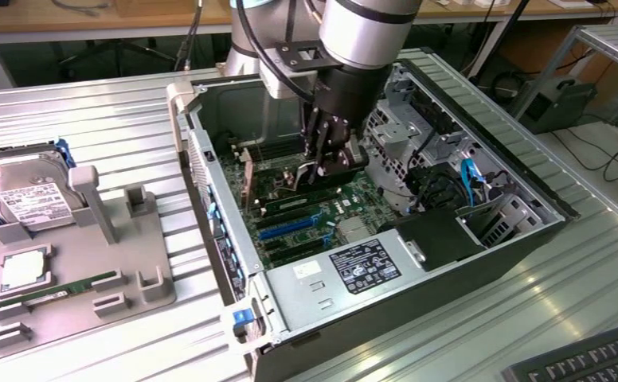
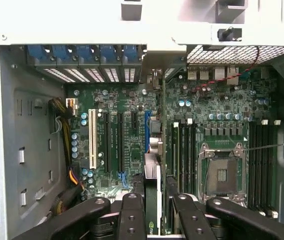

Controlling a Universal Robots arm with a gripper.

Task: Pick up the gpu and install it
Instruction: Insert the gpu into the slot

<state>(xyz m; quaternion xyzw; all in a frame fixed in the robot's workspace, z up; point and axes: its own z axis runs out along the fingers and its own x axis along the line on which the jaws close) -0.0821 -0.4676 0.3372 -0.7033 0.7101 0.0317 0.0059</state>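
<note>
My gripper (image 1: 328, 165) reaches down into the open computer case (image 1: 287, 294) and is shut on the gpu (image 1: 336, 178), a thin dark card held on edge. In the wrist view the gpu (image 2: 153, 172) runs edge-on between the black fingers (image 2: 132, 212), with a green-marked label near the gripper (image 2: 154, 202). The card hangs just above the motherboard (image 2: 127, 100), in line with the blue expansion slot (image 2: 147, 131). Its far end points at the rear slot openings (image 2: 154, 77). Whether its lower edge touches the slot is hidden.
A white slot (image 2: 92, 145), the CPU socket (image 2: 221, 172) and memory slots (image 2: 184, 150) flank the card. The power supply (image 1: 357, 267) and drive cage (image 1: 404, 127) stand close by. On a grey fixture (image 1: 96, 231) outside lie a hard drive (image 1: 28, 199) and a green RAM stick (image 1: 60, 288). A keyboard (image 1: 596, 358) lies at the exterior view's lower right.
</note>
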